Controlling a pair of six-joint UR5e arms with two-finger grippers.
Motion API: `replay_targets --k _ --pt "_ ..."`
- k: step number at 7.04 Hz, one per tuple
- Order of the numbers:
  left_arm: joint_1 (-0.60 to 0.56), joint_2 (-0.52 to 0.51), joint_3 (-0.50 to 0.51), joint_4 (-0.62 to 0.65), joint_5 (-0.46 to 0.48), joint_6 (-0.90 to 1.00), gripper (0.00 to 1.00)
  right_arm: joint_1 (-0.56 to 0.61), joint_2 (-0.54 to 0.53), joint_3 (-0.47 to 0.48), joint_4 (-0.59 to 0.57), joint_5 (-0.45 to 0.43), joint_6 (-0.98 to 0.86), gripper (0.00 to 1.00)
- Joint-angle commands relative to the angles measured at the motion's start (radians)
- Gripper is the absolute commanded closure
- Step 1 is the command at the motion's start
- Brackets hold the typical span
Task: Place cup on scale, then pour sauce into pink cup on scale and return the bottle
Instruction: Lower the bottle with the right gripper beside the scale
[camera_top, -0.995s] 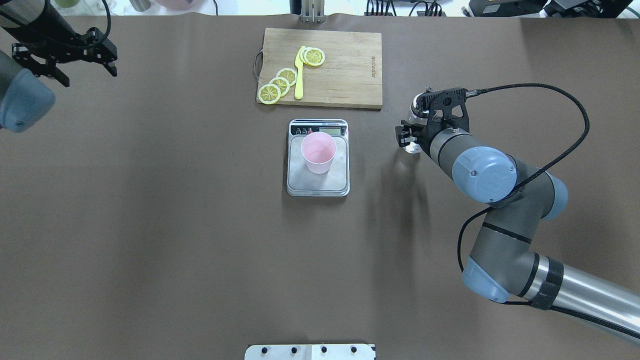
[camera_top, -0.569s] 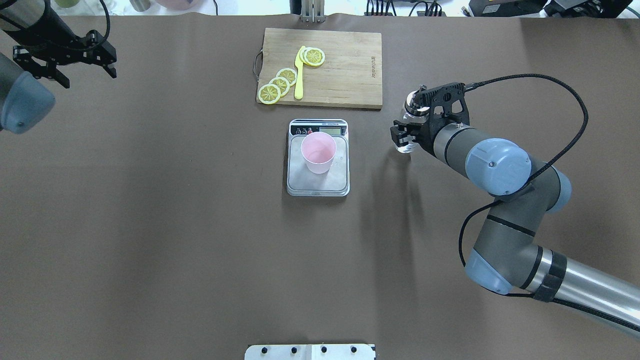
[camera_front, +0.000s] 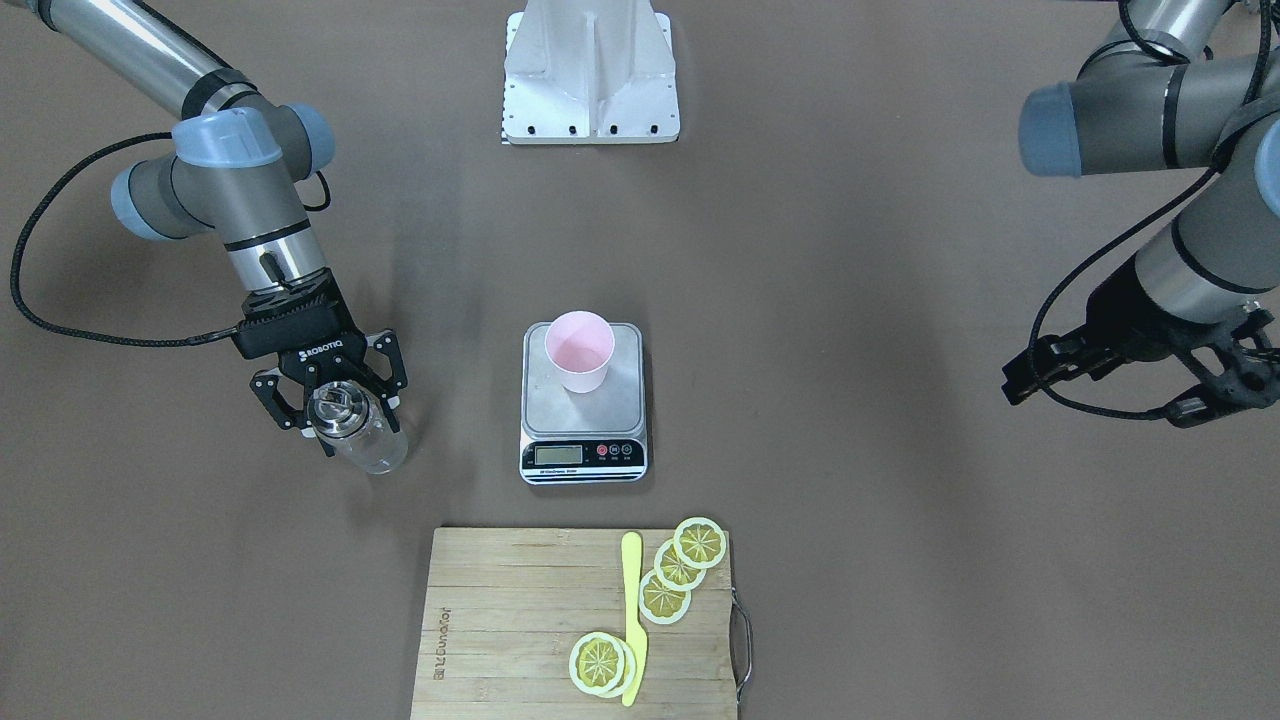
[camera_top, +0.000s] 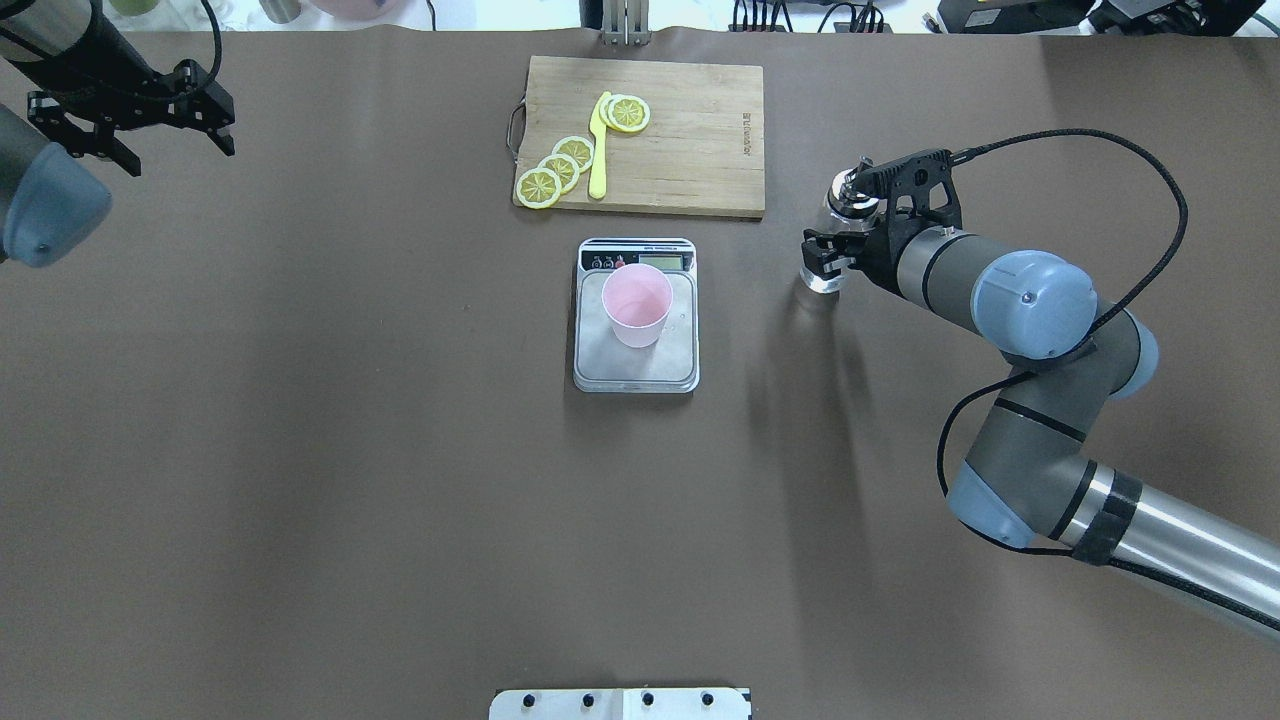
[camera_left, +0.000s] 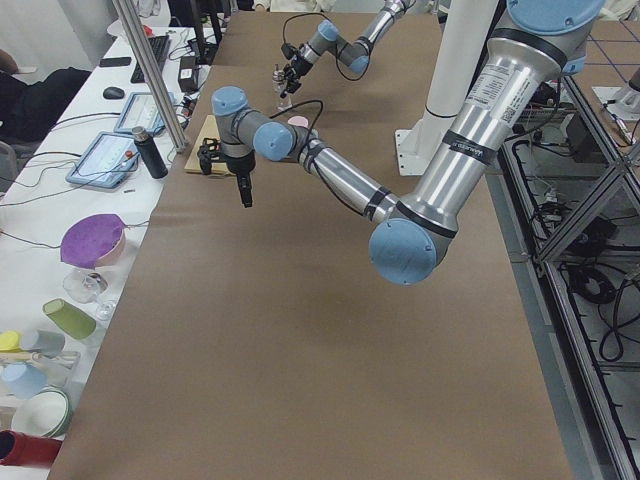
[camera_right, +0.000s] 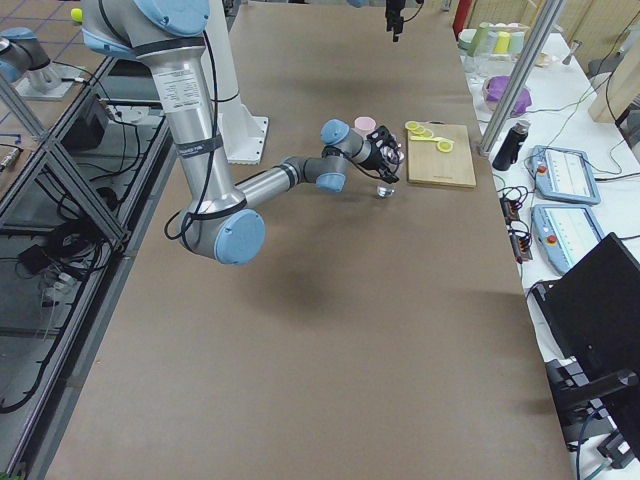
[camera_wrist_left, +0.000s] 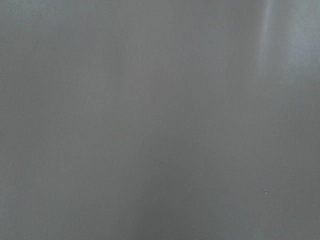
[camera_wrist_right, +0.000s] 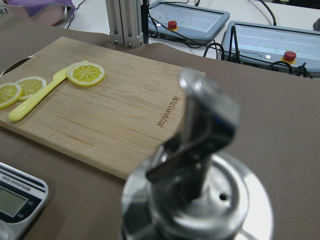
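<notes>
- Bottle (camera_front: 374, 449) sits tilted in my right gripper's (camera_front: 352, 425) clamp, cap up, spout toward the cutting board (camera_front: 520, 620), well apart from the scale (camera_front: 583, 420).
- My left gripper (camera_top: 178, 148) hangs spread wide.

The right arm (camera_top: 1040, 300) is a chain of silver-grey metal tubes and darker grey joints closed by round pale blue caps. Each cap carries a tiny dot, perhaps a screw, too small to tell. A black band rings its shiny silver tube. A thin black cable (camera_top: 1080, 131) runs to the black two-finger right gripper (camera_front: 338, 405), lettered ROBOTIQ in white. The left arm (camera_front: 1180, 255) has the same colours and cable, and a black left gripper (camera_top: 178, 150). The white base pedestal (camera_front: 590, 80) shows small dark screws.
</notes>
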Motion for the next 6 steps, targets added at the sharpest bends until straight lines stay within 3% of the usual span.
replay_targets --k 1,2,3,4,6 --pt "0.000 0.000 0.000 0.000 0.001 0.000 0.01 0.011 -0.003 -0.005 0.008 0.020 -0.046 1.00" --pt "0.000 0.000 0.001 0.000 0.001 0.000 0.01 0.010 -0.003 -0.005 0.006 0.020 -0.050 0.80" --pt "0.000 0.001 0.001 0.000 0.001 0.000 0.01 0.008 -0.001 -0.008 0.008 0.017 -0.041 0.25" --pt "0.000 0.001 0.005 -0.001 0.001 0.000 0.01 0.008 -0.001 -0.005 0.009 0.017 -0.033 0.01" --pt "0.000 0.001 0.006 -0.001 0.001 0.000 0.01 0.010 -0.004 0.006 0.012 0.019 -0.033 0.00"
